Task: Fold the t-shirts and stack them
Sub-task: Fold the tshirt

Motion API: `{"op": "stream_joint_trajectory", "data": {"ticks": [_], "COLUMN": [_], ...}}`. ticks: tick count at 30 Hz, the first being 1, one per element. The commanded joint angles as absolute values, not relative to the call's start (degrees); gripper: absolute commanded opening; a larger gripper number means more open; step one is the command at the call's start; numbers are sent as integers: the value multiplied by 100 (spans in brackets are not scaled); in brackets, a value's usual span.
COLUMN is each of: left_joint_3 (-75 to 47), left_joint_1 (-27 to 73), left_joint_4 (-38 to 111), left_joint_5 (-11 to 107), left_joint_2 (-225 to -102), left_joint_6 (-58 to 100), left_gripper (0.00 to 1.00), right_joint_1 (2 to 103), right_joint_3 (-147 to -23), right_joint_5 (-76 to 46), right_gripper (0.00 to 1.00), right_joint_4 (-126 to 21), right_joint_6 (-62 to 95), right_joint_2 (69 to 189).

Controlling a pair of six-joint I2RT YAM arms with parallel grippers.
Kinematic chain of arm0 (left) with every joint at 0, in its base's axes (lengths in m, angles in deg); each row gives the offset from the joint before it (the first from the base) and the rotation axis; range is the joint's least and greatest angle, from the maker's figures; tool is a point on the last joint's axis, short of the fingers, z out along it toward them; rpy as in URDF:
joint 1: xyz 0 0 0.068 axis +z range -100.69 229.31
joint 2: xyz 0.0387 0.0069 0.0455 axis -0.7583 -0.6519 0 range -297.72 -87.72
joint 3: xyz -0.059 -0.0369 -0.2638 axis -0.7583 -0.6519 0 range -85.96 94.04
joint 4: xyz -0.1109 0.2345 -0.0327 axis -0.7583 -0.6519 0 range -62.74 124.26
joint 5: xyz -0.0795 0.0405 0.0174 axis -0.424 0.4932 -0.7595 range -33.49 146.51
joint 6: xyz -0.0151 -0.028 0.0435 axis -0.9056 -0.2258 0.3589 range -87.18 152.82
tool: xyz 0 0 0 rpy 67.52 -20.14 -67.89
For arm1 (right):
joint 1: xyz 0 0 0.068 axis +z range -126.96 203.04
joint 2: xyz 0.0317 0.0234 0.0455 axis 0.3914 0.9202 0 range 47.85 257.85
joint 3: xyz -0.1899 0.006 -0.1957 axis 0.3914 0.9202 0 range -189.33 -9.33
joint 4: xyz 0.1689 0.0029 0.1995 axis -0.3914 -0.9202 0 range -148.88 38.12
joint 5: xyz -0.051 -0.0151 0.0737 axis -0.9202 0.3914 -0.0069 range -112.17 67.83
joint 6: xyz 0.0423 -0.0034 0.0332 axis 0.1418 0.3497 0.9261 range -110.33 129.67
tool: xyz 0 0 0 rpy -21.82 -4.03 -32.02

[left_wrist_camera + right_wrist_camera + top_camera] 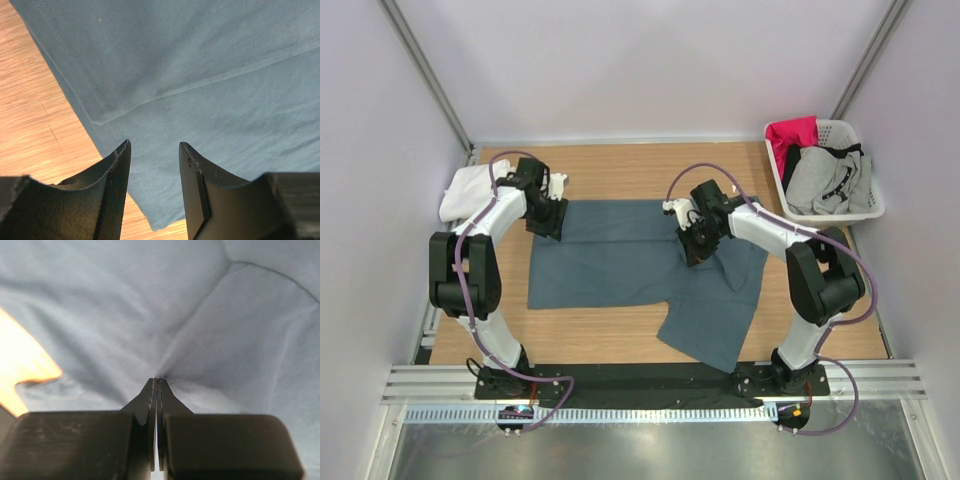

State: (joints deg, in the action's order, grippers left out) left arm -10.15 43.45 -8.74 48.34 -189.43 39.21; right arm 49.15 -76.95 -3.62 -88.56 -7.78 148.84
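A robot folding station seen from above and from each wrist. The right gripper (157, 380) has its jaws pressed together, pinching a small pucker of the slate-blue t-shirt (620, 265); creases fan out from the tips across the cloth ahead of them. The left gripper (152, 145) has its jaws spread. A hemmed corner of the same shirt lies between and beyond the tips, and nothing there is gripped.

The likely trouble is the right-hand pinch. Only a thin ridge of cloth sits at the very tips, so a quick lift could let it slide out. Whether the pinch took 1 layer or 2 cannot be told, and 1 layer alone would peel the shirt open rather than fold it. With the left jaws not closed, a pull from the right alone would probably drag the whole shirt sideways and bunch it. If the left jaws close where they are, they may catch only the hem edge, because bare wooden table (30, 125) begins just outside the left jaw.

The shirt looks soft and matte, lying mostly flat with a stitched hem and 1 shallow diagonal crease ahead of the left jaws. From above, 1 part of it trails toward the arms' bases.

A white t-shirt (465, 190) lies folded to the left of the left gripper, away from the blue one. A white basket (875, 205) of other clothes stands well apart from the right jaws.
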Motion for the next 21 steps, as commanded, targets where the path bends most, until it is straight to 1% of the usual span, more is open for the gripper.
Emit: {"op": "stream_joint_trajectory", "data": {"ticks": [1,5,9,11,12,13,14,16,21], "left_joint_3": [-950,-976,-1011,-1029,-1038,-1046,-1046,-1029,-906], "left_joint_1": [4369,4369,4369,4369,4369,4369,4369,4369,4386], "left_joint_4": [-670,-608,-599,-591,-599,-591,-591,-599,-634], "left_joint_5": [4737,4693,4684,4701,4719,4736,4763,4833,4965], "left_joint_2": [-18792,-18809,-18783,-18765,-18757,-18748,-18730,-18695,-18668], "left_joint_6": [3871,3801,3809,3818,3827,3827,3827,3844,3880], "left_gripper": [45,45,45,45,45,45,45,45,45], "right_joint_1": [5038,5152,5231,5240,5240,5240,5231,5222,4907], "right_joint_3": [-7859,-7728,-7771,-7876,-7929,-8008,-8139,-8402,-8711], "right_joint_5": [-37,147,420,534,569,639,675,684,376], "right_gripper": [1,1,2,13,20,35,39,43,43], "right_joint_4": [-9257,-9380,-9406,-9424,-9459,-9476,-9503,-9486,-9021], "right_joint_6": [-773,-764,-747,-729,-738,-738,-738,-729,-81], "right_joint_2": [14392,14269,14392,14497,14593,14646,14664,14621,14401]}}
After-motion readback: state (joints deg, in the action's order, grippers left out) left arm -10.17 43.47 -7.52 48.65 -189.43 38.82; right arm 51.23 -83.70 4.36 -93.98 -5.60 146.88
